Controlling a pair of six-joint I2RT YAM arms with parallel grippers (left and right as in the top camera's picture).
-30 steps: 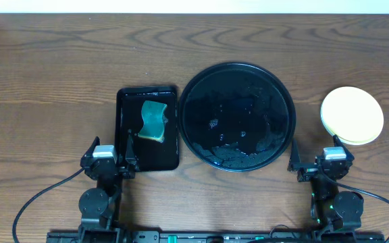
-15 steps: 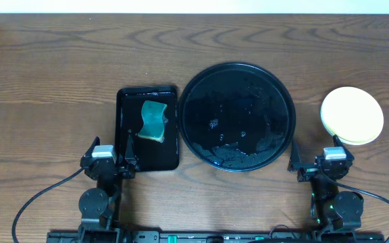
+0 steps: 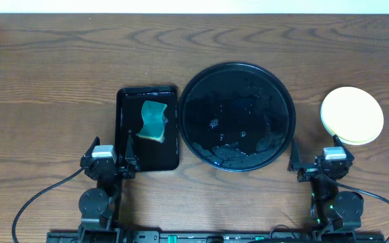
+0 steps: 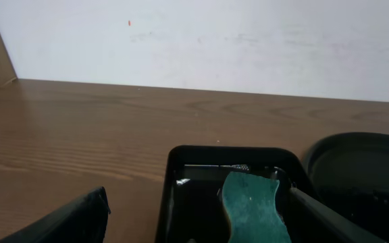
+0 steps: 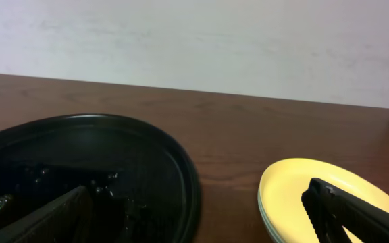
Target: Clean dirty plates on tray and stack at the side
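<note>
The round black tray (image 3: 237, 67) sits mid-table, wet with water drops and small specks, with no plate on it. The plates (image 3: 352, 115) are stacked on the wood to its right, a pale yellow one on top and paler rims showing beneath. In the right wrist view the plates (image 5: 296, 189) lie just right of the tray (image 5: 147, 148). My right gripper (image 3: 315, 158) rests open near the front edge, between tray and stack, holding nothing. At the front left my left gripper (image 3: 109, 156) is also open and empty.
A rectangular black tray (image 3: 127, 145) left of the round one holds a green and yellow sponge (image 3: 153, 121). From the left wrist, the sponge (image 4: 252, 206) lies just ahead between my fingers. Bare wood spreads over the far and left sides.
</note>
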